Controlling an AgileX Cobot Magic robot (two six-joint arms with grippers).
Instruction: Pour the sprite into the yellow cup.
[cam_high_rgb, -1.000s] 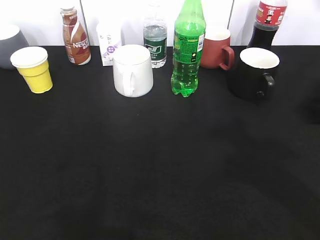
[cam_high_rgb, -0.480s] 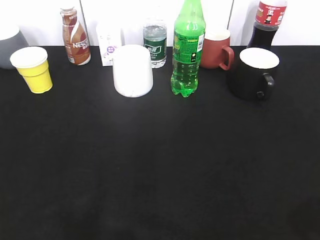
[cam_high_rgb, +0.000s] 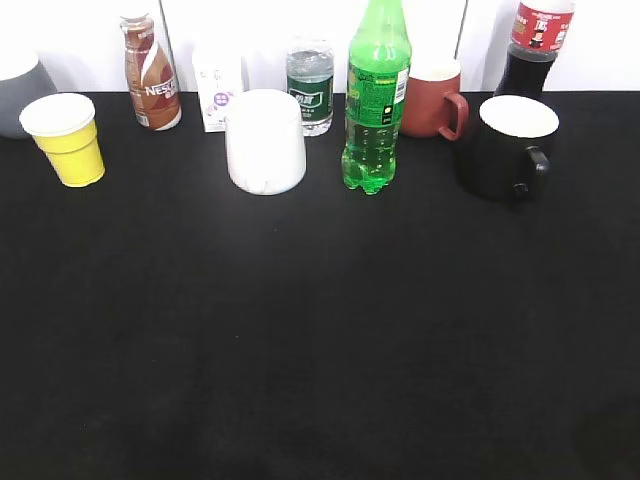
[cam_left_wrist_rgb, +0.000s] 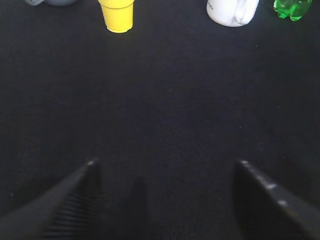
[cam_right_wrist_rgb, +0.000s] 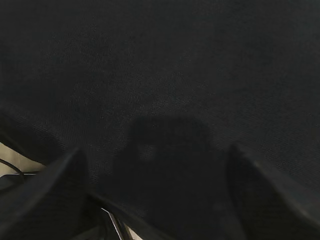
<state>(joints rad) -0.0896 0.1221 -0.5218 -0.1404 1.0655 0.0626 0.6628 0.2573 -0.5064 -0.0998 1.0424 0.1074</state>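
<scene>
The sprite (cam_high_rgb: 375, 100), a tall green bottle, stands upright at the back middle of the black table; only its base shows in the left wrist view (cam_left_wrist_rgb: 292, 7). The yellow cup (cam_high_rgb: 67, 140) stands upright at the back left, and its lower part shows in the left wrist view (cam_left_wrist_rgb: 118, 15). My left gripper (cam_left_wrist_rgb: 167, 162) is open and empty over bare black cloth, well short of the cup. My right gripper (cam_right_wrist_rgb: 157, 150) is open and empty over bare cloth near the table's edge. Neither gripper shows in the exterior view.
A white mug (cam_high_rgb: 265, 140) stands left of the sprite. A brown Nescafe bottle (cam_high_rgb: 152, 75), a small carton (cam_high_rgb: 218, 88), a clear water bottle (cam_high_rgb: 310, 85), a red mug (cam_high_rgb: 437, 98), a black mug (cam_high_rgb: 508, 145), a cola bottle (cam_high_rgb: 533, 50) and a grey cup (cam_high_rgb: 18, 90) line the back.
The white mug's handle faced the front one second ago and no longer shows in the exterior view. The sprite and the yellow cup have not moved.
</scene>
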